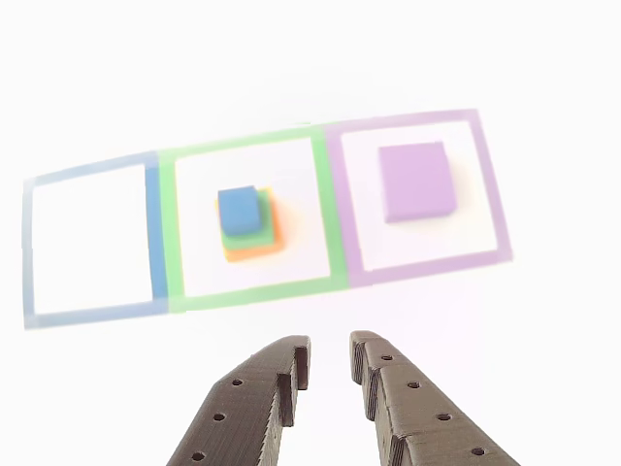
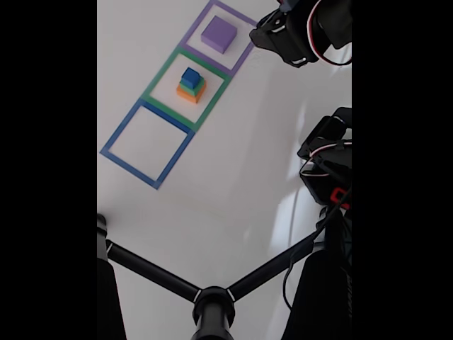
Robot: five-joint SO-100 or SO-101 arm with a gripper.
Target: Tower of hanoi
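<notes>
Three taped squares lie in a row on the white table: a blue square [image 1: 97, 315] [image 2: 122, 127], a green square [image 1: 262, 293] [image 2: 160, 74] and a purple square [image 1: 495, 184] [image 2: 196, 25]. Inside the green one stands a stack: an orange block [image 1: 254, 249] [image 2: 191, 95] at the bottom, a green block [image 1: 250, 233] above it and a small blue block [image 1: 239, 209] [image 2: 191, 76] on top. A larger purple block [image 1: 417, 180] [image 2: 217, 33] sits alone in the purple square. My gripper [image 1: 330, 342] hovers in front of the squares, open, with nothing between its dark fingers [image 1: 252, 398].
The blue square holds nothing. In the fixed view the arm [image 2: 294, 32] reaches over from the right beside the purple square, its base [image 2: 325, 166] stands at the right edge, and a black tripod [image 2: 212, 308] crosses the bottom.
</notes>
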